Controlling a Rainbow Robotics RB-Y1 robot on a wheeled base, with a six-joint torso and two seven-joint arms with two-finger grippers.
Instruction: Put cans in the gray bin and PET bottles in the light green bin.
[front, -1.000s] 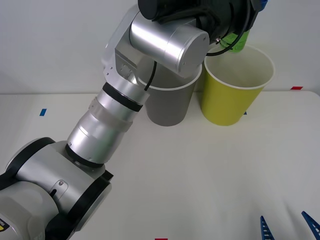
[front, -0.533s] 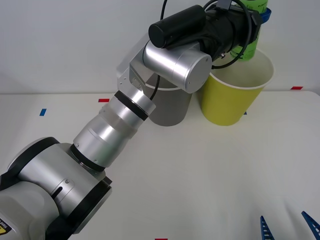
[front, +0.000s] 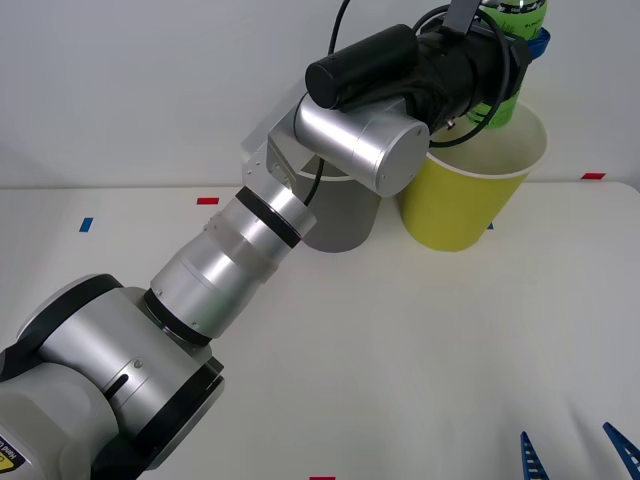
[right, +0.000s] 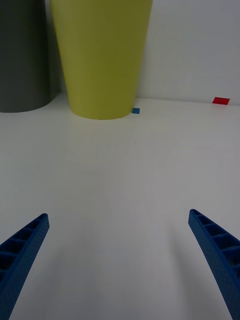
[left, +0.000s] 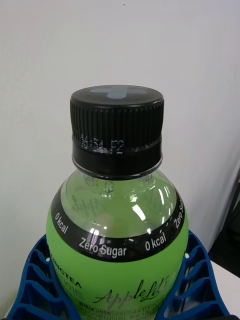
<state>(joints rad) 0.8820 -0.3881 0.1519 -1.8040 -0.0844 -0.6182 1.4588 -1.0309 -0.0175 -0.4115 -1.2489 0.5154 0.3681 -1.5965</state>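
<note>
1. The left arm is reaching from the near left corner diagonally across the white counter (front: 420, 340), its silver and black links passing in front of the gray bin (front: 345, 215).
2. The gray bin is standing upright at the back of the counter, largely covered by the arm, just beside the light green bin (front: 465, 200) on its right; whether the two are touching cannot be told.
3. The left hand (front: 520, 45) is hanging above the light green bin's open mouth, its blue ribbed fingers (left: 37, 280) closed around the bottle (front: 505, 95).
4. The bottle is sitting upright in that grip, its green body cradled between the fingers and its black cap (left: 116, 130) pointing up, with its lower end over the bin's rim.
5. Small red and blue tape marks are lying on the counter near the bins.
6. The right hand (right: 120, 260) is resting low over the near right part of the counter, its two blue fingers spread wide and holding nothing, well apart from both bins.
</note>
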